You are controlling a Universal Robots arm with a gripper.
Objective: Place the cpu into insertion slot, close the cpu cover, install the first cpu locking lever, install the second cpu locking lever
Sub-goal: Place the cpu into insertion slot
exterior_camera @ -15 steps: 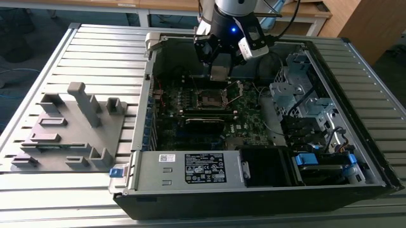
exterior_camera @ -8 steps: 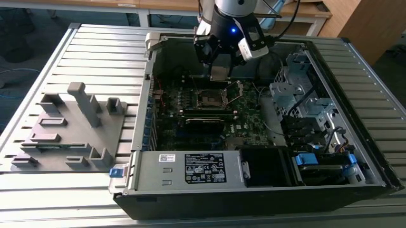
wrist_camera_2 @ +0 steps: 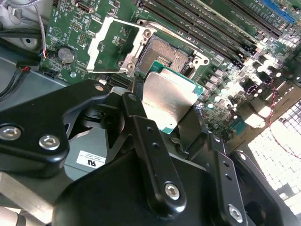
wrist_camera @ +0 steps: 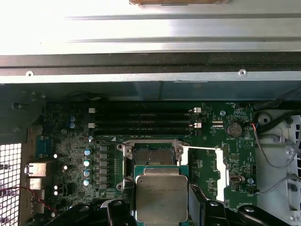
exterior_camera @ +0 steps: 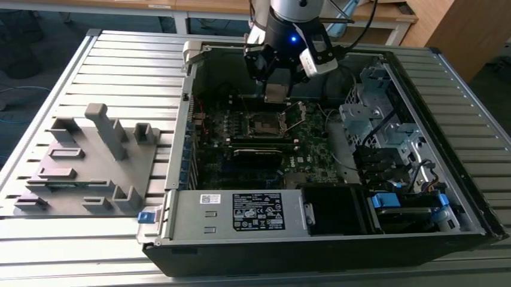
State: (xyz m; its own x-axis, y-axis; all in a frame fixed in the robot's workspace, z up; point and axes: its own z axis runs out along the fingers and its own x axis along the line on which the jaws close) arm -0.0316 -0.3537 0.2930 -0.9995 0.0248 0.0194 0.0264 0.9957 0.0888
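Observation:
My gripper (exterior_camera: 276, 94) hangs inside the open computer case, just above the motherboard (exterior_camera: 239, 161). It is shut on the cpu (wrist_camera_2: 169, 100), a flat square chip with a dull silver top and green edge, gripped by two opposite sides between black fingers (wrist_camera_2: 136, 101). The insertion slot (wrist_camera_2: 164, 55) lies directly ahead of the chip, a dark square recess with a metal rim and nothing in it. In the first wrist view the cpu (wrist_camera: 161, 193) overlaps the near edge of the insertion slot (wrist_camera: 153, 154). The cpu cover (wrist_camera_2: 110, 44) is swung open beside the slot, its square window showing green board.
Long black memory sticks (wrist_camera: 143, 120) run beside the socket. The case holds a power supply (exterior_camera: 239, 212) at the front and a metal drive cage (exterior_camera: 383, 131) on the exterior view's right. A grey fixture (exterior_camera: 88, 161) lies on the slatted table at the exterior view's left.

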